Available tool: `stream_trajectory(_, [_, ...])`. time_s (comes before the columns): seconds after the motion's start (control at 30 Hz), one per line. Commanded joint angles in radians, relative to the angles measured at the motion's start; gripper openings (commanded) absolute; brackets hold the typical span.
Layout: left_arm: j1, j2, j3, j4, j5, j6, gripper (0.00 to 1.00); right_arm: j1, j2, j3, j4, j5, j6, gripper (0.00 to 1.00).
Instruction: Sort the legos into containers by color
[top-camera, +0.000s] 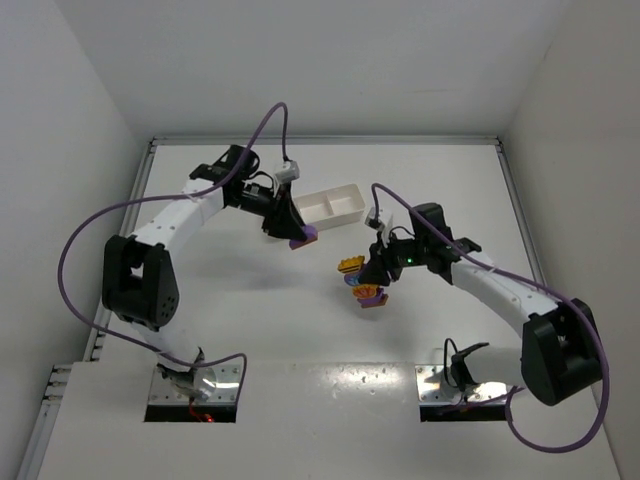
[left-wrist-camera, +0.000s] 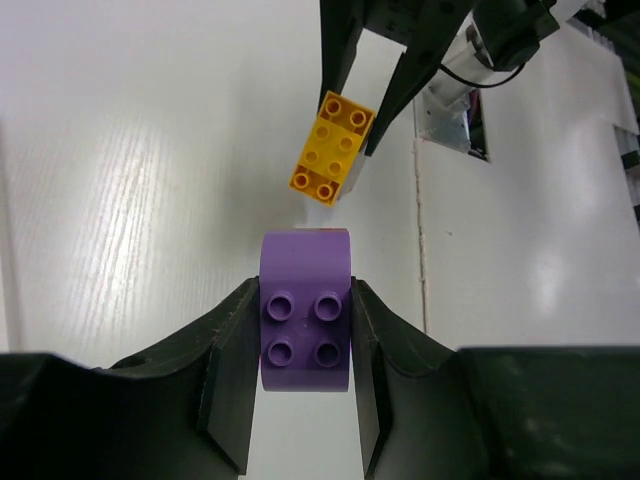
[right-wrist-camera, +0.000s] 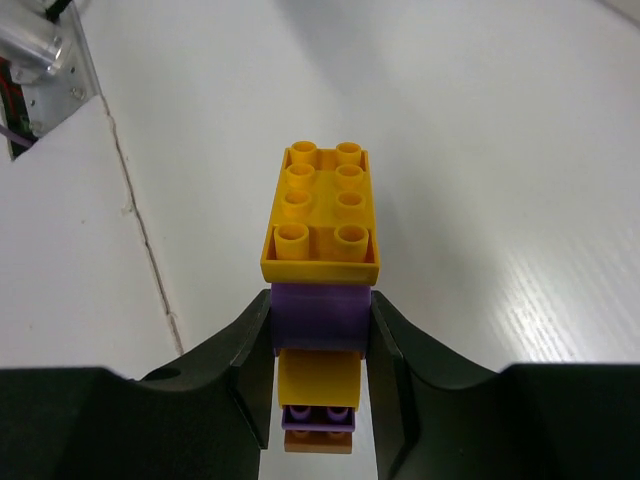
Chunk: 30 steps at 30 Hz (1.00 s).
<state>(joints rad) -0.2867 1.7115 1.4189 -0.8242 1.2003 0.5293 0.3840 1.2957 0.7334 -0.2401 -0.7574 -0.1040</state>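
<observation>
Left arm (top-camera: 175, 215): jaws closed tight on a purple brick (left-wrist-camera: 305, 325), pinched by its two sides, studs facing the wrist camera and the rounded end poking out past the tips. An orange-brown piece looks attached to it. Right arm (top-camera: 500, 290): jaws likewise closed, on a stack of bricks (right-wrist-camera: 320, 300). The grip falls on a purple piece mid-stack, with a long yellow brick (right-wrist-camera: 322, 210) out beyond the tips and yellow, purple and orange pieces back toward the wrist. Both loads are held clear of the table (top-camera: 250, 300). The stack hangs straight ahead of the left jaws, near but with a plain gap between. The white tray (top-camera: 340, 217) sits just beside the left jaws, a little behind them in the overhead view. One end is hidden by the left wrist, and no bricks can be made out in the compartments that show. Judgement: the step in hand is stripping the stack, with one purple piece off but still joined to an orange-brown one. Once those two are parted, the left jaws need to swing over one compartment, come low inside its walls and open. The right jaws should hold the stack steady for the next pull. The remaining pieces must be parted by colour, so most of the job is ahead.
</observation>
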Motion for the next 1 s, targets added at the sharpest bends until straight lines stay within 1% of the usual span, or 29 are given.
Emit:
stream_trajectory(0.0, [-0.002,-0.088,-0.026,0.066,-0.03,0.005,0.05,-0.002,-0.053,-0.058,0.132,-0.029,-0.062,0.0])
stream_trajectory(0.07, [0.007,-0.099,-0.037,0.077,-0.03,-0.006,0.05,-0.002,-0.053,-0.087,0.2,-0.039,-0.051,0.0])
stream_trajectory(0.13, [0.007,-0.108,-0.046,0.077,-0.03,-0.015,0.05,-0.002,-0.044,-0.088,0.257,-0.01,-0.008,0.0])
stream_trajectory(0.23, [0.007,-0.121,-0.057,0.088,-0.03,-0.026,0.05,-0.002,-0.035,-0.077,0.314,0.101,0.026,0.0])
stream_trajectory(0.27, [0.007,-0.133,-0.067,0.098,-0.03,-0.037,0.05,-0.002,-0.035,-0.066,0.335,0.169,0.036,0.0])
stream_trajectory(0.33, [0.007,-0.142,-0.077,0.108,-0.03,-0.048,0.05,-0.002,-0.024,-0.052,0.39,0.252,0.07,0.0])
stream_trajectory(0.43, [0.007,-0.165,-0.101,0.128,-0.051,-0.058,0.05,-0.011,-0.024,-0.034,0.447,0.398,0.07,0.0])
stream_trajectory(0.47, [0.007,-0.177,-0.112,0.138,-0.067,-0.067,0.05,-0.011,-0.024,-0.034,0.458,0.476,0.07,0.0])
stream_trajectory(0.5, [0.007,-0.178,-0.112,0.138,-0.082,-0.068,0.05,-0.022,-0.024,-0.034,0.473,0.513,0.07,0.0])
stream_trajectory(0.53, [0.017,-0.19,-0.121,0.151,-0.082,-0.068,0.05,-0.031,-0.024,-0.034,0.502,0.609,0.07,0.0])
stream_trajectory(0.6, [0.017,-0.201,-0.13,0.163,-0.093,-0.078,0.05,-0.04,-0.033,-0.045,0.538,0.693,0.07,0.0])
stream_trajectory(0.63, [0.017,-0.201,-0.13,0.163,-0.102,-0.087,0.05,-0.051,-0.033,-0.063,0.58,0.767,0.07,0.0])
stream_trajectory(0.7, [0.017,-0.21,-0.13,0.174,-0.102,-0.097,0.05,-0.065,-0.033,-0.106,0.63,0.831,0.07,0.0])
stream_trajectory(0.73, [0.017,-0.21,-0.13,0.174,-0.102,-0.097,0.05,-0.079,-0.042,-0.127,0.695,0.846,0.07,0.0])
stream_trajectory(0.8, [0.017,-0.21,-0.13,0.184,-0.114,-0.107,0.05,-0.092,-0.042,-0.19,0.771,0.875,0.07,0.0])
stream_trajectory(0.83, [0.017,-0.21,-0.13,0.185,-0.123,-0.107,0.05,-0.102,-0.03,-0.204,0.838,0.886,0.104,0.0])
stream_trajectory(0.97, [0.017,-0.21,-0.13,0.185,-0.133,-0.107,0.05,-0.154,0.023,-0.238,0.955,0.915,0.203,0.0])
